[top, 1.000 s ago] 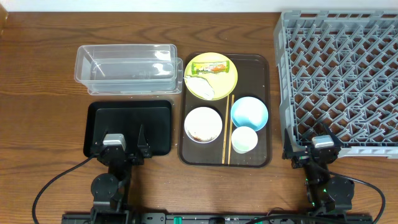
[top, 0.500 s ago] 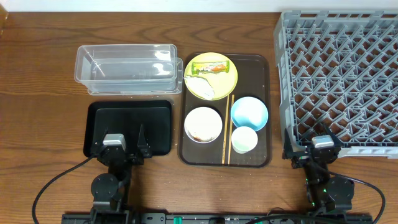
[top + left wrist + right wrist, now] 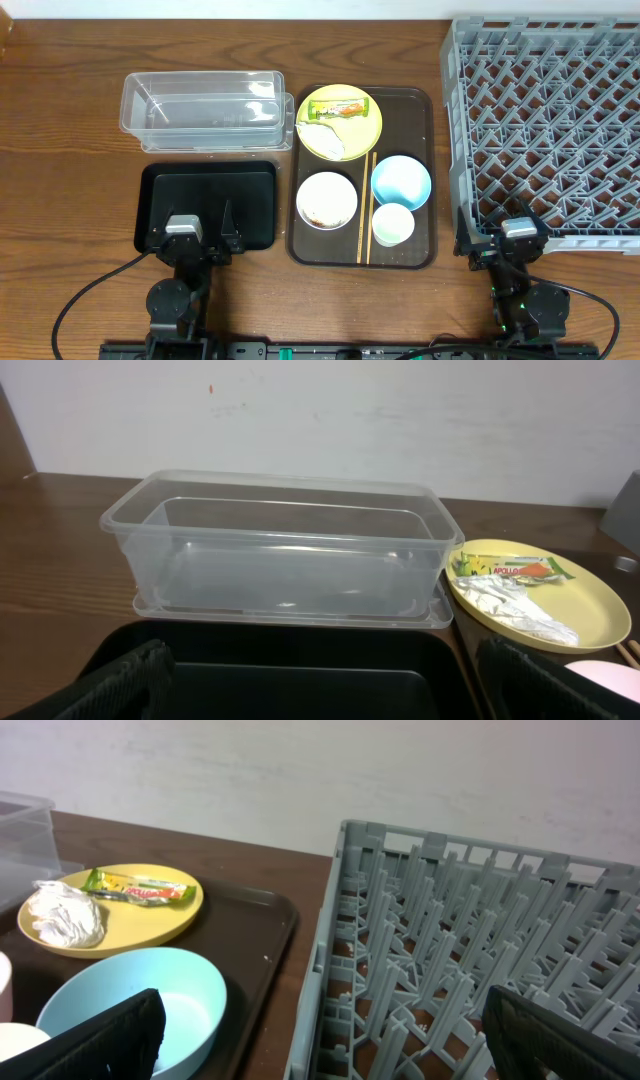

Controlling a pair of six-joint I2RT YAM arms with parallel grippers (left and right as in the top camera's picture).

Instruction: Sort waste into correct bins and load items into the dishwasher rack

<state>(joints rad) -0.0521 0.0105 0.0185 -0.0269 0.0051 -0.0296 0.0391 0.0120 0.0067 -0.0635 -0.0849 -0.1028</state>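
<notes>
- 0 visible change across the 3 overhead shots.
- left gripper (image 3: pixel 190 215) and right gripper (image 3: pixel 503 216): same spot, jaws just as wide apart.
- nothing on the table (image 3: pixel 60 120) has shifted.

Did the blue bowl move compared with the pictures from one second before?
No. The blue bowl sits in the same spot on the brown tray, just right of the chopsticks, exactly as before.

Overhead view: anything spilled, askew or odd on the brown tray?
Nothing spilled or tipped. Only the white bowl shows brownish residue inside; the wrapper and a white clump sit on the yellow plate.
</notes>
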